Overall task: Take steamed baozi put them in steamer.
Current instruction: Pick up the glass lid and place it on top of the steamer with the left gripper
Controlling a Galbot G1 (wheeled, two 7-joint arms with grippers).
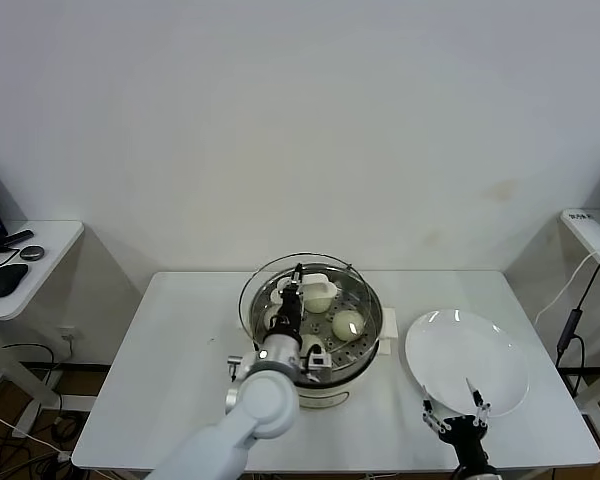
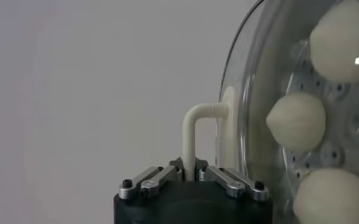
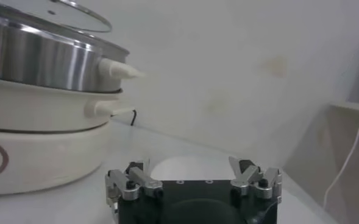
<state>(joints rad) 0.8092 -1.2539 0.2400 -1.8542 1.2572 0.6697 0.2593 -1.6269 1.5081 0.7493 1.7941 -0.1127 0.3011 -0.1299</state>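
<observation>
The steamer (image 1: 360, 350), a shiny steel pot on a white base, stands mid-table with several cream-white baozi (image 1: 348, 323) on its perforated tray. My left gripper (image 1: 296, 287) is shut on the white handle (image 2: 194, 131) of the round glass lid (image 1: 260, 282) and holds the lid tilted over the pot. Through the lid (image 2: 258, 91) the left wrist view shows three baozi (image 2: 296, 122). My right gripper (image 1: 458, 414) is open and empty, low at the table's front right by the white plate (image 1: 467, 360). The right wrist view shows the steamer (image 3: 39, 58) to one side.
The empty white plate lies right of the steamer. A side desk (image 1: 40, 245) with a mouse stands at far left and a shelf with cables (image 1: 580, 300) at far right. The white table (image 1: 180, 340) ends just behind my right gripper.
</observation>
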